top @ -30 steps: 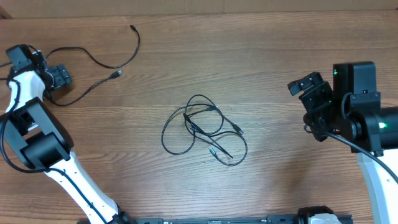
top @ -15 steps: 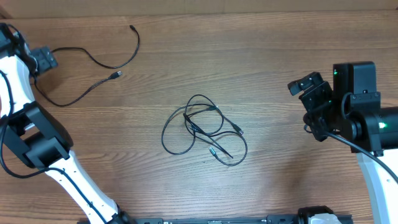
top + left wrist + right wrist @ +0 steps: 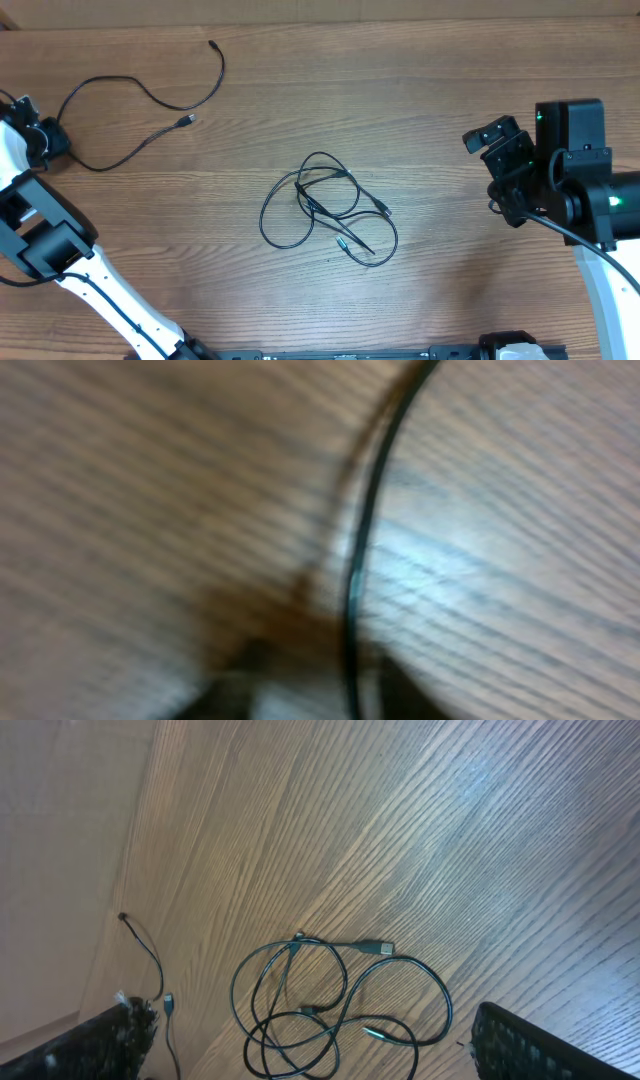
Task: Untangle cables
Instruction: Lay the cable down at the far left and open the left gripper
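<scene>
Tangle (image 3: 328, 208): thin black cords looped over one another in the middle of the table (image 3: 450, 280), with small plugs (image 3: 384, 209) poking out toward its right and lower side
Loose cable (image 3: 150, 95): lies apart at the upper left in a long open curve, both ends free and its bend at the left gripper (image 3: 45, 143)
Handling: likely light, limp and springy; a pulled strand would probably drag the whole knot, not slip free
Where to hold: a plug end or the wide outer loop on the left looks easiest to pinch, with the other hand pinning the crossing
Left gripper: at the table's left edge, on the cable's bend; the wrist view is too blurred to tell whether the fingers are closed
Right gripper (image 3: 497, 142): well right of the tangle, fingers (image 3: 530, 1040) spread wide, holding nothing
Room: bare wood all round the knot, and the near right area is free for laying out a cord
</scene>
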You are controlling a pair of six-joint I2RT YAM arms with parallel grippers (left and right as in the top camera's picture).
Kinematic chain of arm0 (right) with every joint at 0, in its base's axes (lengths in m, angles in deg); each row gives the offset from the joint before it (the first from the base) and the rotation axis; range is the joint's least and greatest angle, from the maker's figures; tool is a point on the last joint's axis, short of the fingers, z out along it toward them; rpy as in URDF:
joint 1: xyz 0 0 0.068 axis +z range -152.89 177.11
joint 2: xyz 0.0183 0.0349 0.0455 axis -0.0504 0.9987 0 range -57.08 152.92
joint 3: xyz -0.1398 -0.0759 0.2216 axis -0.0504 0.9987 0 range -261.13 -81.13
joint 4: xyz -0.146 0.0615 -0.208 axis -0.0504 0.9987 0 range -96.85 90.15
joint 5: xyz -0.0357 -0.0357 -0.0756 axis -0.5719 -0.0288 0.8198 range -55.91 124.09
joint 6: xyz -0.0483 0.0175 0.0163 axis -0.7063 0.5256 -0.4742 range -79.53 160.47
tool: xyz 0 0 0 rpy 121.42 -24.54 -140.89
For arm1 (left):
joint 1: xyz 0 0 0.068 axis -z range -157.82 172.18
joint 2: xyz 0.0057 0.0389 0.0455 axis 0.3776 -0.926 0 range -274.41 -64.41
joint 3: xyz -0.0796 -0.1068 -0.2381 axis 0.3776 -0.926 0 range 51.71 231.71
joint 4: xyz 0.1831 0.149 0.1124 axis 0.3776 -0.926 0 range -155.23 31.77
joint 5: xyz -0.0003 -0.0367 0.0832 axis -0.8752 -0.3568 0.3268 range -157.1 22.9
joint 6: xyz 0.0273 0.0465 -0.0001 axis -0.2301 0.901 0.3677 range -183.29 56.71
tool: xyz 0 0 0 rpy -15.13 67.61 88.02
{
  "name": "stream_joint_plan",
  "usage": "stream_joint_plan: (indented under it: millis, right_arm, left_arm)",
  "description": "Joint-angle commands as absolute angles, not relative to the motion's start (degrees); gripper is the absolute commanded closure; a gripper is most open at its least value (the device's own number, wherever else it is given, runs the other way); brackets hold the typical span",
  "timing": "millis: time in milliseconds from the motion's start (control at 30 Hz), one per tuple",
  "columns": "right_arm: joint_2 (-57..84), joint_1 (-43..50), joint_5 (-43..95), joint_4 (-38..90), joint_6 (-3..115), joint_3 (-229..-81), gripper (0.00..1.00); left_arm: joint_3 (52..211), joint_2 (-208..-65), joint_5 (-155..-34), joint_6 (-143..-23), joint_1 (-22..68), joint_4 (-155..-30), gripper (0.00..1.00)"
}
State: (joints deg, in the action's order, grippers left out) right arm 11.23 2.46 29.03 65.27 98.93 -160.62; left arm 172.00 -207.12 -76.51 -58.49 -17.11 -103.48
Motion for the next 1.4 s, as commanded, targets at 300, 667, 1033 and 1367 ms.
stream_joint_plan:
  millis: [300,667,1033,1367]
  right_arm:
    - [11.2,2.3,29.9,65.3,98.7,-161.0,0.00]
    - [11.2,2.3,29.9,65.3,98.7,-161.0,0.00]
    - [11.2,2.3,29.9,65.3,98.7,-161.0,0.00]
    - [11.2,2.3,29.9,65.3,98.7,-161.0,0.00]
  left_arm:
    - [189.6,-205.9,-86.4,-83.2,-16.8,-101.0,0.96]
    - [197.7,-206.0,-89.6,-92.0,-19.4,-101.5,0.46]
    - [184.4,-206.1,-89.2,-82.2,-15.1,-105.6,0.21]
    - [176.0,-206.3,-75.6,-73.4,-8.3,-103.9,0.47]
